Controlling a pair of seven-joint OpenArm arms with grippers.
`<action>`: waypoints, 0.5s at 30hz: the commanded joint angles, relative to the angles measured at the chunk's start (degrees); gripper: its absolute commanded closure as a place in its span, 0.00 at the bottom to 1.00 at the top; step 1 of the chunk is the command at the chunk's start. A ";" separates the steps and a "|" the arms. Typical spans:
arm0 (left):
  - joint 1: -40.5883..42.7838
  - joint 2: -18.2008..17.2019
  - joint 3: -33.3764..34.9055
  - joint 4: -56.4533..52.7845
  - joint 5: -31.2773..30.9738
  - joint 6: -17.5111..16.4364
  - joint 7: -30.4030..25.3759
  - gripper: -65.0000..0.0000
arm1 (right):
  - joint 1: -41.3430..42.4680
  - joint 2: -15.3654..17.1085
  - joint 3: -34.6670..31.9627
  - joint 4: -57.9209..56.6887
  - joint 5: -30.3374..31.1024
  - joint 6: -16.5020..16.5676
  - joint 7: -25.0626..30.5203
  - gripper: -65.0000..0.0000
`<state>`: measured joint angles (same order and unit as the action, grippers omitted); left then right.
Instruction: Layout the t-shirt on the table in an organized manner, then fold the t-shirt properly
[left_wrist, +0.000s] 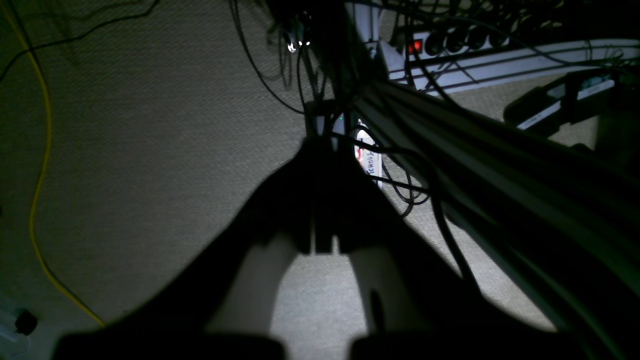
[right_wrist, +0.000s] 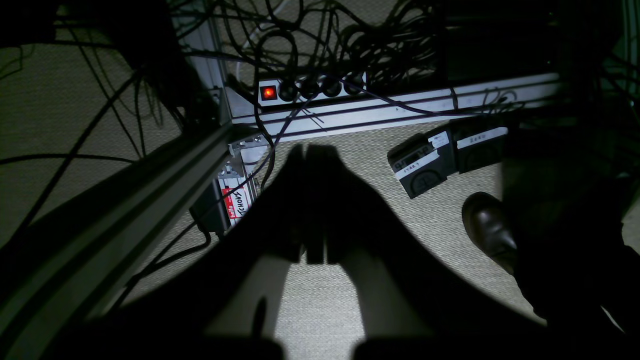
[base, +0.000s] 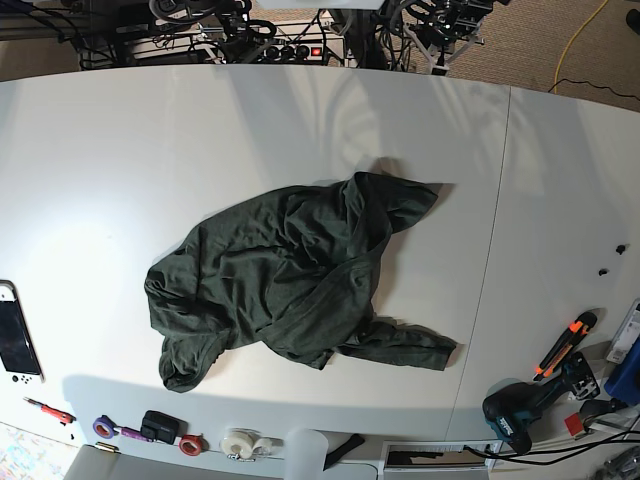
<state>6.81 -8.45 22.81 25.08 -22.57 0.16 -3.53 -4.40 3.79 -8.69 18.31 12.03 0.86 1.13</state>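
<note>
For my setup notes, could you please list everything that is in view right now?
dark green heathered soft-fabric t-shirt: one, crumpled mid-table
large white smooth table: one, thin seam on the base view's right
white handheld console: one, left edge
tape rolls: several, near edge
orange-black cutter: one, right edge
power strip: one, red switch lit, on metal frame
brown shoe: one, on carpet
left gripper: jaws shut, empty
right gripper: jaws shut, empty
</note>
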 joint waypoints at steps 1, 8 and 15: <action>0.02 -0.15 -0.11 0.35 -0.07 -0.04 -0.52 1.00 | 0.26 0.35 0.11 0.39 -0.11 -0.22 0.85 1.00; 0.02 -0.15 -0.11 0.35 -0.07 -0.04 -0.55 1.00 | 0.26 0.35 0.11 0.39 -0.11 -0.22 1.29 1.00; 0.04 -0.17 -0.11 0.35 -0.09 -0.04 -0.50 1.00 | 0.26 0.35 0.11 0.46 -0.11 -0.24 2.34 1.00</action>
<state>6.81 -8.45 22.81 25.08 -22.57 0.16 -3.53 -4.29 3.79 -8.69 18.37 12.03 0.84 2.46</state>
